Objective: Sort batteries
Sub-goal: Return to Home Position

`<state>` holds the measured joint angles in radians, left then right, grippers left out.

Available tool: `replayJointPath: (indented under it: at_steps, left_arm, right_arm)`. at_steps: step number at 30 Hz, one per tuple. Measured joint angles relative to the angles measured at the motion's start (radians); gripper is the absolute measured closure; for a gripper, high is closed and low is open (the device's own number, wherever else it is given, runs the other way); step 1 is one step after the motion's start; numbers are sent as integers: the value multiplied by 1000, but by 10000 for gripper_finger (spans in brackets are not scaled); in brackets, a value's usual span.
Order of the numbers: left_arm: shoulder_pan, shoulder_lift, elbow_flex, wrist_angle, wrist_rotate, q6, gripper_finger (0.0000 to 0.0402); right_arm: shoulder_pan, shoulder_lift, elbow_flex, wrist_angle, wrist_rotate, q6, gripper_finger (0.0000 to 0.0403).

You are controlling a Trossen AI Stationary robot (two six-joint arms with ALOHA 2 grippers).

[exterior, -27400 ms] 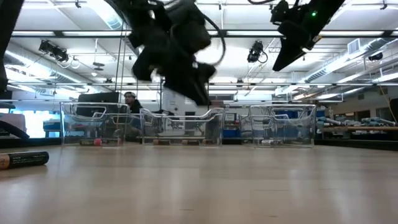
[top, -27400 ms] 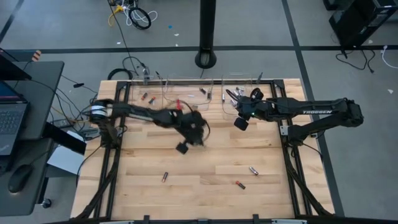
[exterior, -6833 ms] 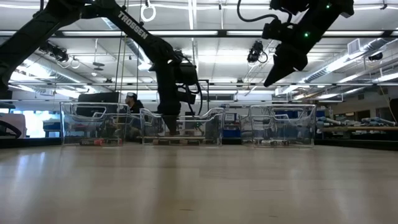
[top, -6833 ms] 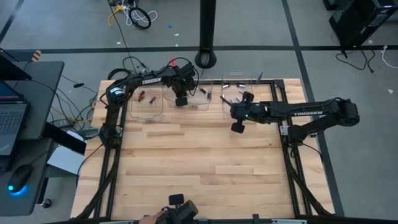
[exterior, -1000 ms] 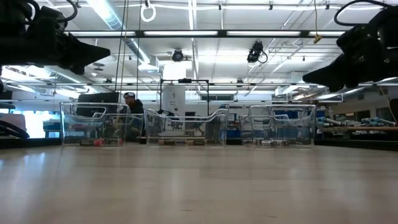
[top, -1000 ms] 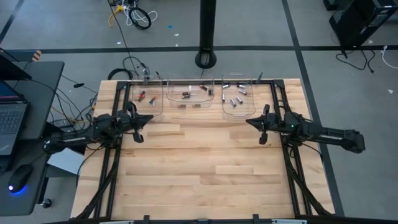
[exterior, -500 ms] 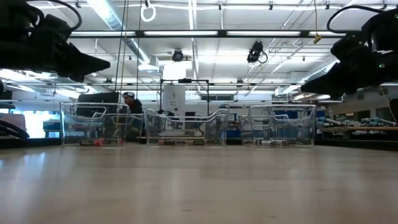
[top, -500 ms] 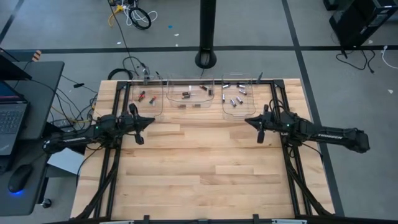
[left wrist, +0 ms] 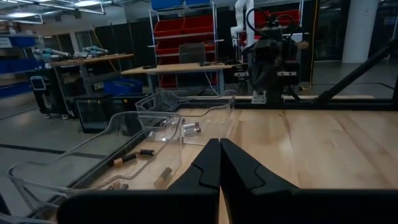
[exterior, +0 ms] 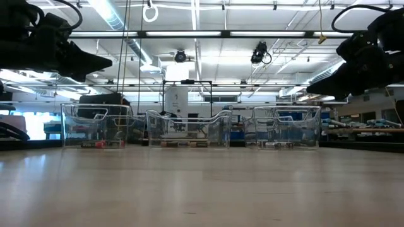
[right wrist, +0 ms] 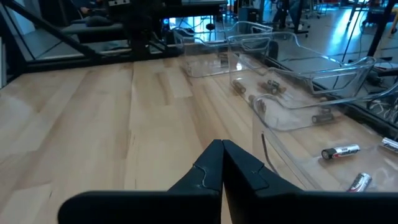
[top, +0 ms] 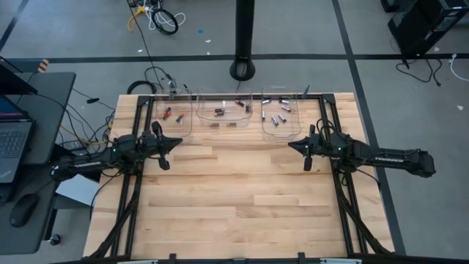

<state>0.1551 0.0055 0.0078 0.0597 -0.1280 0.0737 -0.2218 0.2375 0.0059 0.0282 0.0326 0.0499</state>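
The batteries lie in three clear bins along the table's far edge: red-ended ones in the left bin (top: 172,115), dark ones in the middle bin (top: 224,114), silver ones in the right bin (top: 278,115). My left gripper (top: 174,142) is shut and empty at the table's left edge, pointing right; it also shows in its own wrist view (left wrist: 220,160). My right gripper (top: 292,144) is shut and empty at the right edge, pointing left; its wrist view (right wrist: 221,158) shows the fingers closed.
Bare wooden tabletop (top: 234,198) lies between and in front of the two arms. The three bins show in the low view as clear walls (exterior: 187,129) at the far side. A black post base (top: 242,70) stands on the floor behind the table.
My right gripper has drawn slightly toward the table's right and near side; my left gripper has shifted a little toward the right. Both stay shut. A person seen beyond the bins in the low view has dropped out of sight.
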Motion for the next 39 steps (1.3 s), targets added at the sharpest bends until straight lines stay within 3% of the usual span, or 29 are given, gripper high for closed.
replayJointPath:
  at_steps: [39]
  left_arm:
    - [0,0,0,1,0,0,392]
  right_arm:
    - [0,0,0,0,0,0,379]
